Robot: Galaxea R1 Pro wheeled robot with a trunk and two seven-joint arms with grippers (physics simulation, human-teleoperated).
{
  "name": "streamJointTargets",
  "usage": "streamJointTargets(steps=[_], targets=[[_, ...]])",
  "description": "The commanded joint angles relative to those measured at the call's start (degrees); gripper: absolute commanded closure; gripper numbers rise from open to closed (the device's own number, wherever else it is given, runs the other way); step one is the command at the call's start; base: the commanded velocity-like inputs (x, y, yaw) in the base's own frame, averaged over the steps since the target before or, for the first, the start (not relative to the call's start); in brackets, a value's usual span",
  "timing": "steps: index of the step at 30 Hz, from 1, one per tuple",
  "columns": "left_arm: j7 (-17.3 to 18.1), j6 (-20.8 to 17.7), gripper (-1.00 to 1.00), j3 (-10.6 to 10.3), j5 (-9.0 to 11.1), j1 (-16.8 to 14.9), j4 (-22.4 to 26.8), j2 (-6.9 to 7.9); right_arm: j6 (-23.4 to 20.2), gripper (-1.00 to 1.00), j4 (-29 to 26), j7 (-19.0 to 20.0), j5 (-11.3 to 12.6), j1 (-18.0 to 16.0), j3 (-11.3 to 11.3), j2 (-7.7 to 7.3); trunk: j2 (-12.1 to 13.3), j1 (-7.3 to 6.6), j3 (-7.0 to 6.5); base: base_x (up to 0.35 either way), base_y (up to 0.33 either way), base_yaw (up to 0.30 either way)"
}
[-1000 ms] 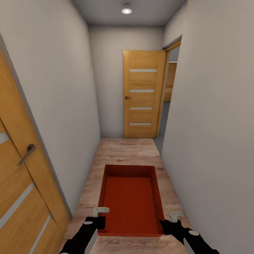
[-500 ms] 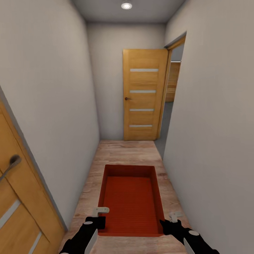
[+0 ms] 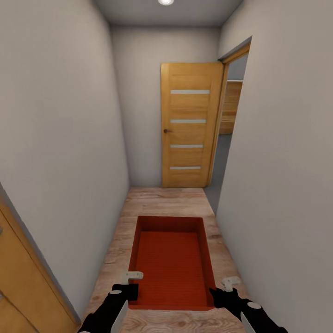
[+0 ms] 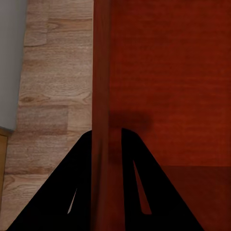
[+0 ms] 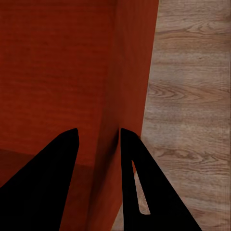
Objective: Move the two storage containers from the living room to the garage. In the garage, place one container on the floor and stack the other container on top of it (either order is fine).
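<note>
Left gripper (image 3: 131, 287): closed on the left side wall of the storage container, near its near corner. In the left wrist view the gripper (image 4: 107, 137) has one dark finger (image 4: 72, 183) outside the wall and the other inside.
Right gripper (image 3: 221, 291): clamped on the right side wall of the same box. In the right wrist view the gripper (image 5: 98, 137) straddles the thin wall, one finger (image 5: 139, 183) on the outer face and one inside the box.
Storage container (image 3: 172, 259): orange-red, lidless, rectangular, with a ribbed bottom; held level between the two grippers, low in the head view, long axis pointing away from the robot. Its inside is red and bare in both wrist views (image 4: 168, 82) (image 5: 53, 72).
Corridor floor (image 3: 162, 203): light wood planks, running under and beyond the box.
Walls (image 3: 60, 138): plain pale grey, close on both sides and closing the far end.
Far door (image 3: 188, 125): light wood with four pale horizontal strips and a dark handle, swung open against the end wall.
Doorway (image 3: 227, 138): on the right, just beside the open door; a grey floor and a wooden-slat surface show through it.
Near door (image 3: 18, 286): same light wood, at the lower left edge of the head view.
Ceiling light (image 3: 165, 2): round, at the top edge.
</note>
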State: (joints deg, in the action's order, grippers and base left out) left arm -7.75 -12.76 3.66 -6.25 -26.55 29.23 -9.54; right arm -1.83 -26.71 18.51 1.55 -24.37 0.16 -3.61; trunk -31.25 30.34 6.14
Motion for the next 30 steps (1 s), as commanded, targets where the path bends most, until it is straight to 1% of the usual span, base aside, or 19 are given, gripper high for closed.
streamJointTargets(steps=[1, 8, 30], targets=[[-0.16, -0.42, 1.00, 3.55, -0.77, -0.08, 1.44, -0.05, -0.19, 1.00, -0.10, 0.04, -0.41, 0.02, 0.46, -0.09, -0.09, 0.06, 0.05, 0.324, 0.000, 0.000], [-0.16, -0.42, 1.00, 3.55, -0.77, -0.08, 1.44, -0.04, -0.19, 1.00, -0.10, 0.04, -0.40, 0.02, 0.46, -0.09, -0.09, 0.06, -0.35, 0.323, 0.000, 0.000], [-0.16, -0.42, 1.00, 3.55, -0.78, -0.08, 1.44, -0.04, -0.19, 1.00, -0.10, 0.04, -0.15, 0.02, 0.46, -0.09, -0.09, 0.06, -0.38, 0.323, 0.000, 0.000]])
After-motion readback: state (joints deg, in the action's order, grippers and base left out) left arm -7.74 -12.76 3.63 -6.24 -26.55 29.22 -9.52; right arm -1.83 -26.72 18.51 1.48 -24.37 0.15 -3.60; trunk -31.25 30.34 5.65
